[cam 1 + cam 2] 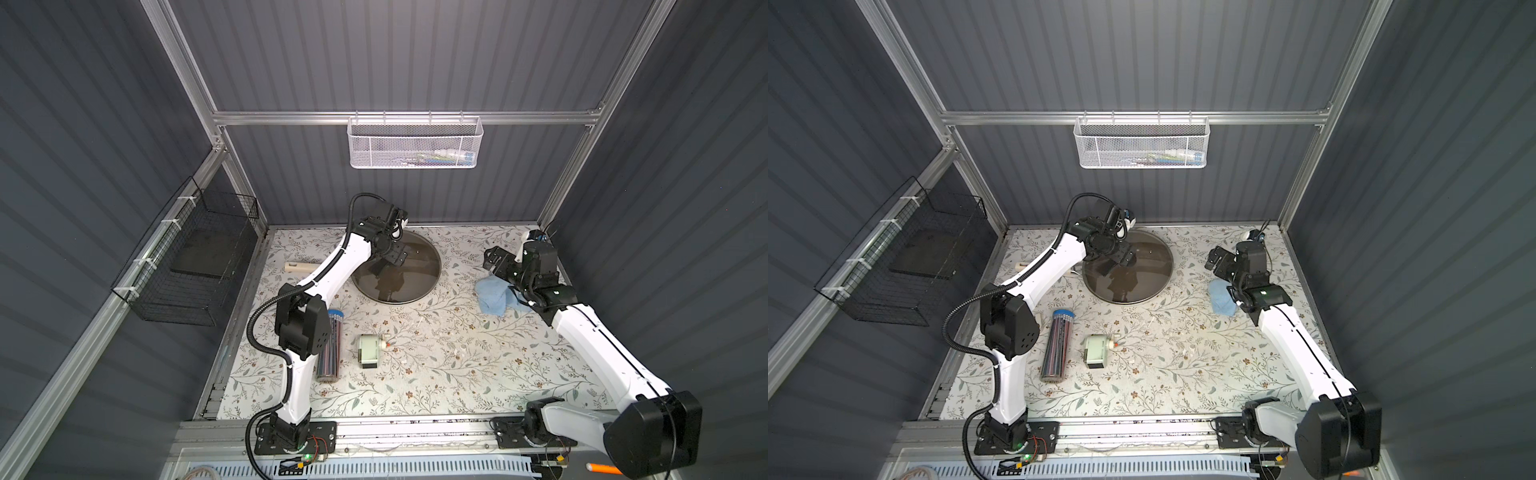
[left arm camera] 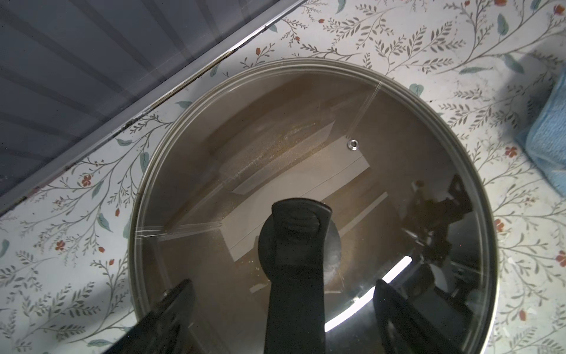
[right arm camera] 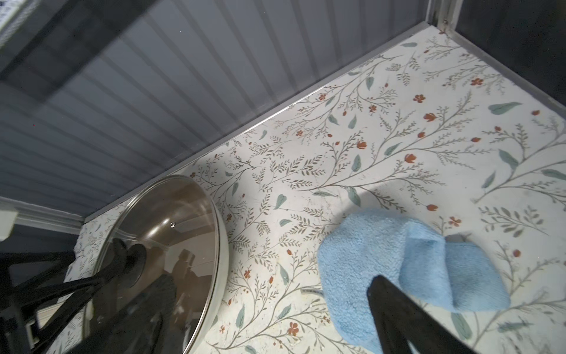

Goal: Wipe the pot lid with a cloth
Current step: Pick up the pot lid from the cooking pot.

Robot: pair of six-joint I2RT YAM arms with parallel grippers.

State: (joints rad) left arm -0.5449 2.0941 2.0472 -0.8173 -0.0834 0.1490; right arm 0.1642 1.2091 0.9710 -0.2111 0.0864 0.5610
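If the left gripper (image 2: 281, 285) shuts off-centre on the black handle (image 2: 295, 233), it could skid the pot lid (image 1: 415, 276) sideways, since the smooth glass looks free to slide. Its 2 jaws stand wide on either side of that handle, gaps showing, gripping nothing. The lid lies far, left of centre, on a pale pan. Far right, the right gripper (image 1: 493, 261) hovers spread and empty over the crumpled cloth (image 1: 490, 299); a shallow pinch there might lift just 1 fold.
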